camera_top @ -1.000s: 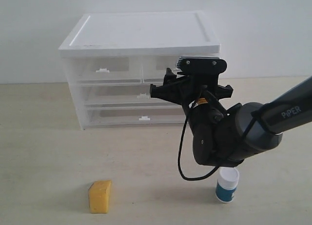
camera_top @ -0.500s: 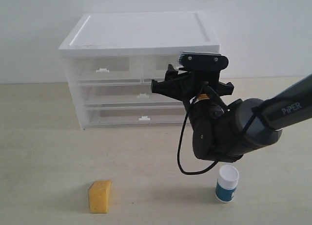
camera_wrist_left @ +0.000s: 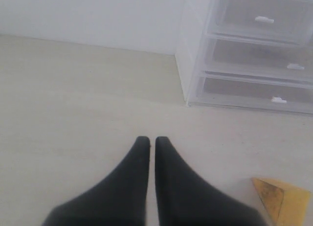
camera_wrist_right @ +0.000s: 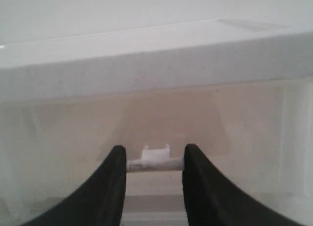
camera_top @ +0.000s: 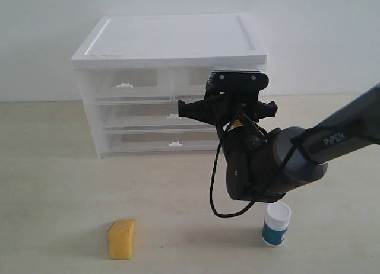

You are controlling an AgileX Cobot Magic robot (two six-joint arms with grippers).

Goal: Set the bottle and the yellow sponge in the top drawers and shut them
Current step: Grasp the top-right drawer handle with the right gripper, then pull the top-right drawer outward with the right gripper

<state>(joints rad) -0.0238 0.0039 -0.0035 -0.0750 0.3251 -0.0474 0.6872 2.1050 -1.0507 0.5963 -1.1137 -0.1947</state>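
Note:
The bottle, white-capped with a blue label, stands on the table at the front right, below my right arm. At the front left lies the yellow sponge, whose corner also shows beside my left gripper, shut and empty above the table. My right gripper is up against the top right drawer of the white cabinet. Its two fingers press on both ends of that drawer's small white handle. The top left drawer is closed. In the exterior view the wrist hides the right fingertips.
Two full-width drawers sit closed below the top pair. My right arm hangs over the table between the cabinet and the bottle, its black cable looping low. A pale wall stands behind the cabinet.
My right gripper has shifted slightly left and toward the cabinet, and its jaws have narrowed from wide open onto the drawer handle. Bottle and sponge have not moved.

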